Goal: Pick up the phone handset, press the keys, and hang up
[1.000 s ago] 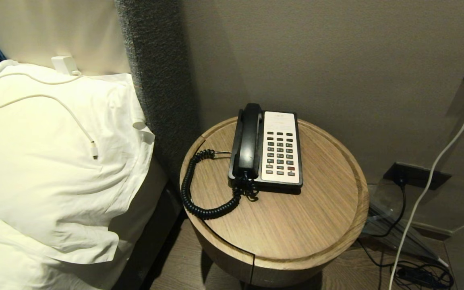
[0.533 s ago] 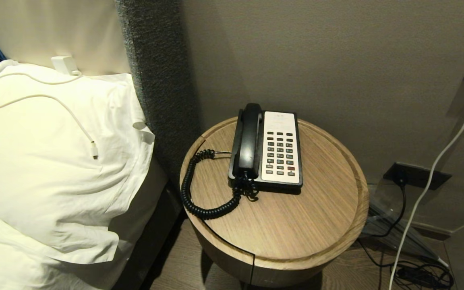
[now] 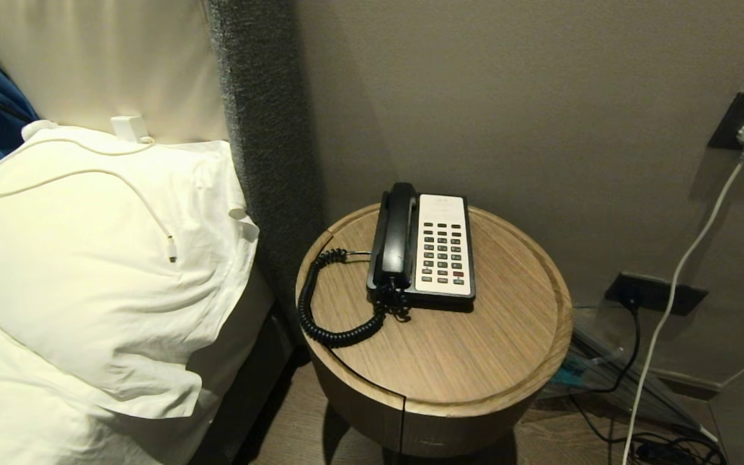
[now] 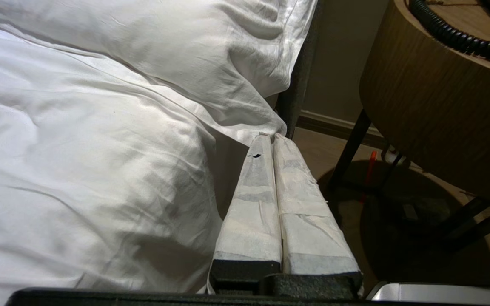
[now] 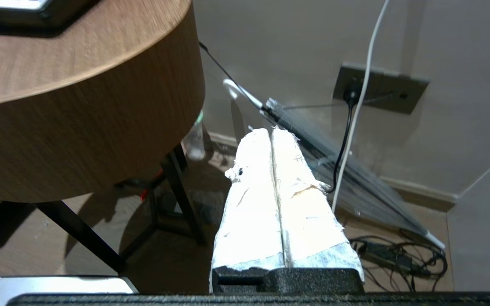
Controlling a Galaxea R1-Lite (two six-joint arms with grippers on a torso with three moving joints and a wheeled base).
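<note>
The black phone handset (image 3: 396, 236) lies in its cradle on the left side of the phone base (image 3: 444, 248), whose cream face carries the dark keys (image 3: 443, 255). A black coiled cord (image 3: 320, 303) loops from the handset over the round wooden table (image 3: 475, 355). Neither arm shows in the head view. My left gripper (image 4: 270, 138) is shut and empty, low between the bed and the table's side. My right gripper (image 5: 272, 129) is shut and empty too, low beside the table's other side, above the floor.
A white pillow (image 3: 88, 271) with a white charging cable (image 3: 88, 174) lies on the bed to the left, against a grey headboard (image 3: 262, 129). Right of the table, a white cable (image 3: 682, 271) hangs from a wall socket and black cables (image 3: 656, 445) lie on the floor.
The whole head view has shifted: the table and phone now sit lower and look smaller, and the upper wall socket has come into view. The phone has not moved on the table.
</note>
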